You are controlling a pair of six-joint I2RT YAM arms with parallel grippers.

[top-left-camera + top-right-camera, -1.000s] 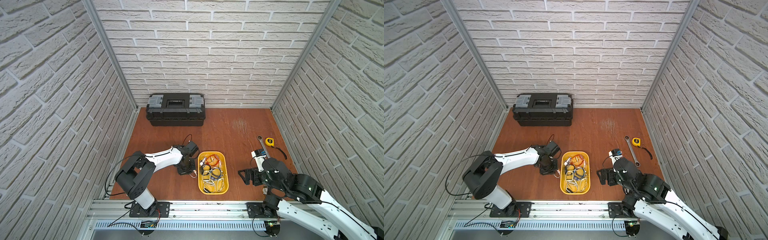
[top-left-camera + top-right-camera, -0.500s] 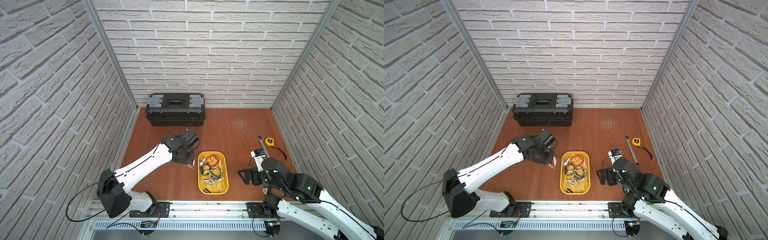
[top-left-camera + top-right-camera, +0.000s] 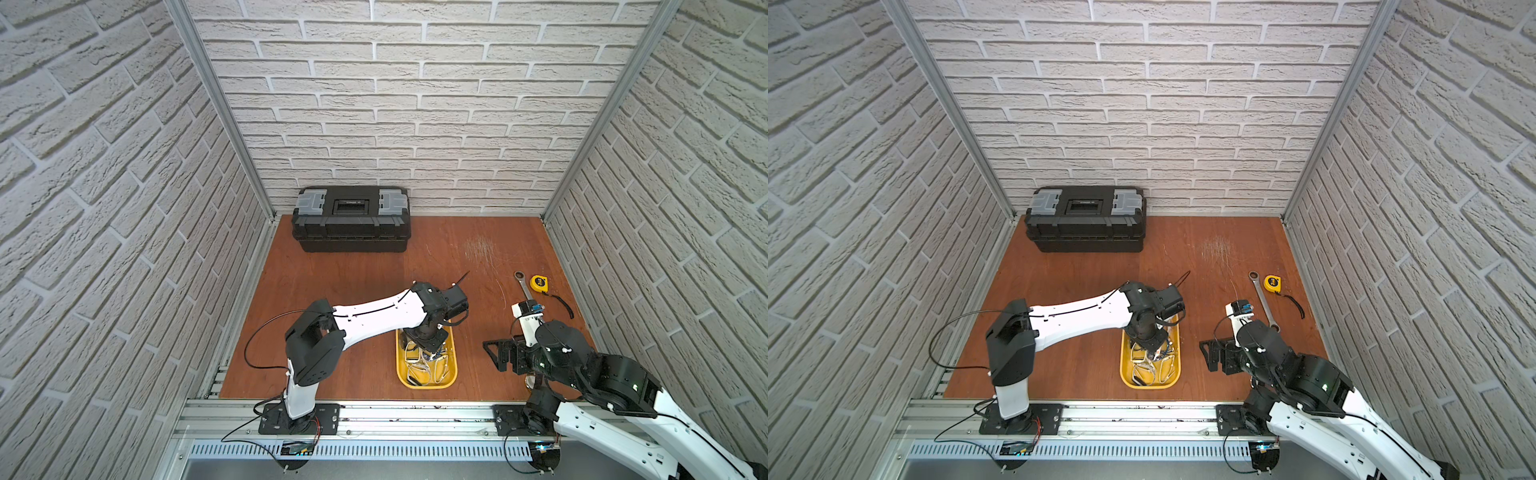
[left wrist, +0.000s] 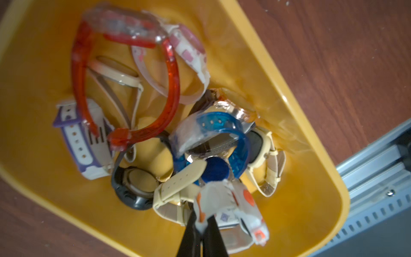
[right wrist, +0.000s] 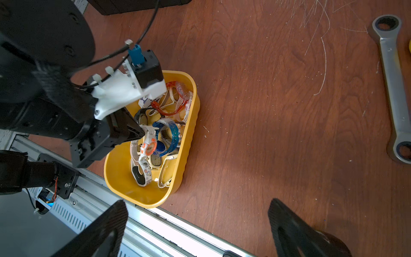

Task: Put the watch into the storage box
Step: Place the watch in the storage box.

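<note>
Left wrist view, Q: status?
Me: white-orange watch hangs by its strap from my clamped left gripper, over the watch pile in the yellow storage box. Only release left, I judge. Right gripper gaping, idle

Left gripper is pinching a watch over the yellow storage box.

Its closed black tips are gripping the strap end of the white-and-orange watch, which is dangling into the storage box among a heap of other watches, a blue watch just beside it. The right gripper is standing wide apart near the rail, holding nothing. A wrench is lying well apart on the wooden table.
</note>
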